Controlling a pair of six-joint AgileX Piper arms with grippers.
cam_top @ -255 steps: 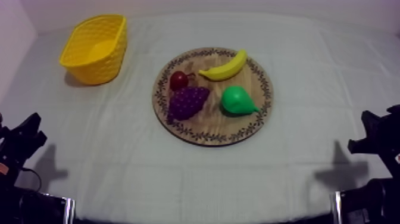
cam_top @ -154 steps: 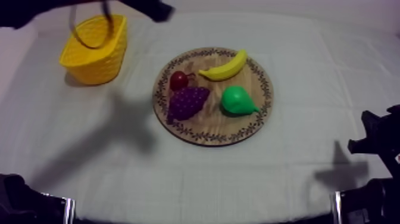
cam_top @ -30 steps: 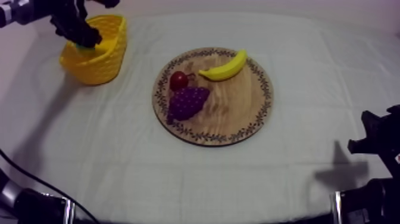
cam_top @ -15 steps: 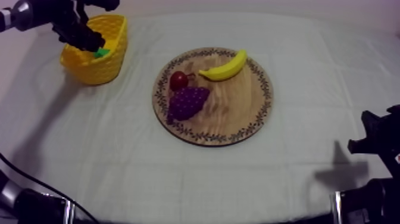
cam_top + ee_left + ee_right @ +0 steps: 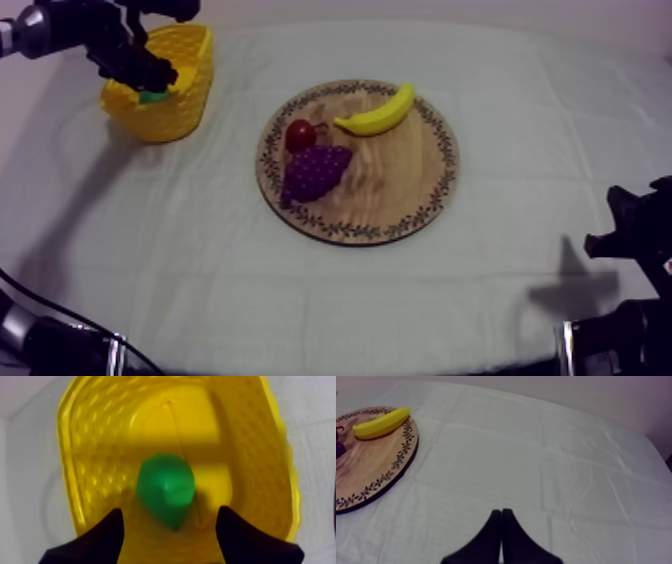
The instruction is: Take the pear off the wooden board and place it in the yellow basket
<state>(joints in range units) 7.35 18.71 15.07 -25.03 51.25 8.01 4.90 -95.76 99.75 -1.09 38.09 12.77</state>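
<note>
The pear [image 5: 166,495] lies on the floor of the yellow basket [image 5: 75,476], stalk end toward the camera. The left claw [image 5: 169,509] hangs above it with its fingers spread wide and touching nothing. That fits a drop made over the middle of the basket, so the fruit lands inside the walls rather than on the rim. From above, the left claw [image 5: 150,72] sits over the near edge of the basket [image 5: 185,100] at the far left of the bench [image 5: 330,300], with a sliver of green pear [image 5: 153,97] beneath it. The task looks all but done. In my judgement the basket's tall woven walls are the only obstacle to a clean lift out. The round wooden board [image 5: 390,190] carries the banana [image 5: 378,112], the bunch of grapes [image 5: 315,170] and the small red fruit [image 5: 300,134], well apart from the basket. The right claw [image 5: 501,512] rests pressed into a narrow wedge over bare cloth beside the board [image 5: 371,461], clear of the work.
</note>
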